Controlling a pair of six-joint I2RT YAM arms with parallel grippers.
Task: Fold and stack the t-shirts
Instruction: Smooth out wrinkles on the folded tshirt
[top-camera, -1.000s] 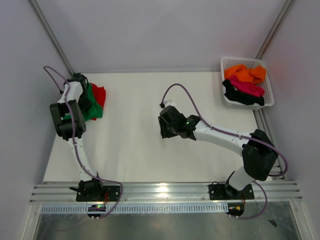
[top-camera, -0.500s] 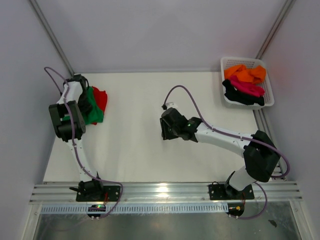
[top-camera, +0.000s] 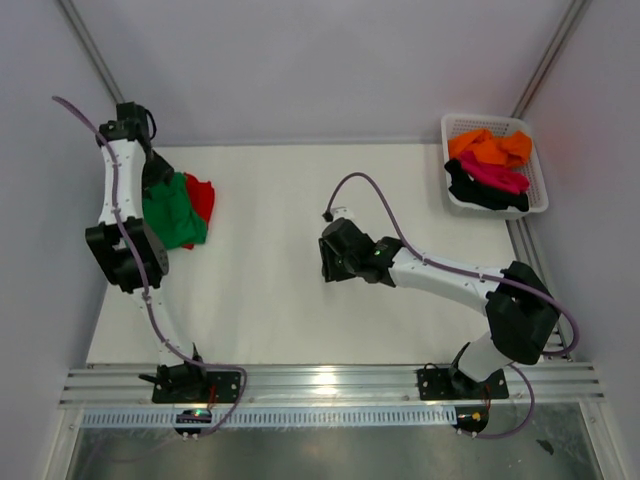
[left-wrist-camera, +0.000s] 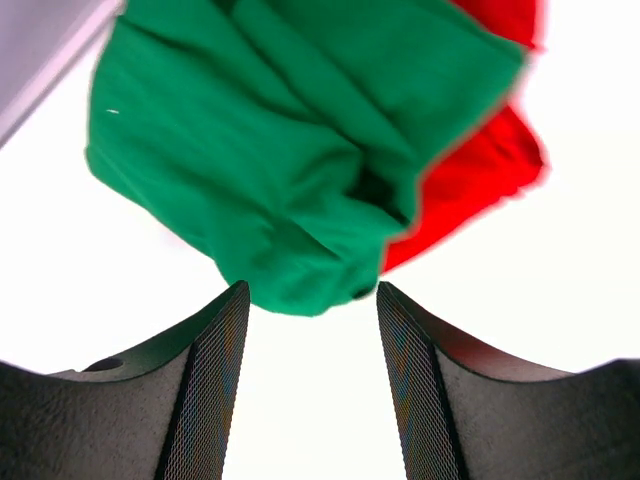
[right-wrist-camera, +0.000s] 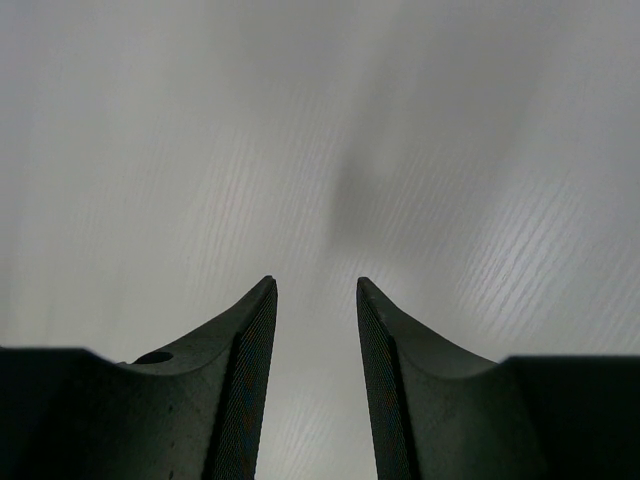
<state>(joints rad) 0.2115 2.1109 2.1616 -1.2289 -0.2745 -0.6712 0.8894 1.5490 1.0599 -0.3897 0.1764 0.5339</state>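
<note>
The left gripper (left-wrist-camera: 312, 290) hangs over the far left part of the white table (top-camera: 270, 300) with its jaws parted and nothing clamped between them; only bare tabletop shows in the gap. Just beyond its fingertips (left-wrist-camera: 232, 300) lies the bright green t-shirt (left-wrist-camera: 250, 150), bunched and loosely folded, with the red t-shirt (left-wrist-camera: 470, 190) under it and showing along its right side. The green cloth's nearest fold seems to reach as far as the fingertips in the wrist view, though whether it touches them cannot be told. From above, the two shirts sit together as a small pile beside the left wall, well apart from everything else. The right gripper (right-wrist-camera: 315, 283) is held near the middle of the table, pointing down at the plain surface, its jaws likewise released and empty. At the far right corner stands a white mesh basket (top-camera: 540, 190) holding three more crumpled shirts: the orange t-shirt (top-camera: 490, 148) on the far side, the magenta t-shirt (top-camera: 497, 176) draped across the middle, and the black t-shirt (top-camera: 472, 190) at the near edge.
</note>
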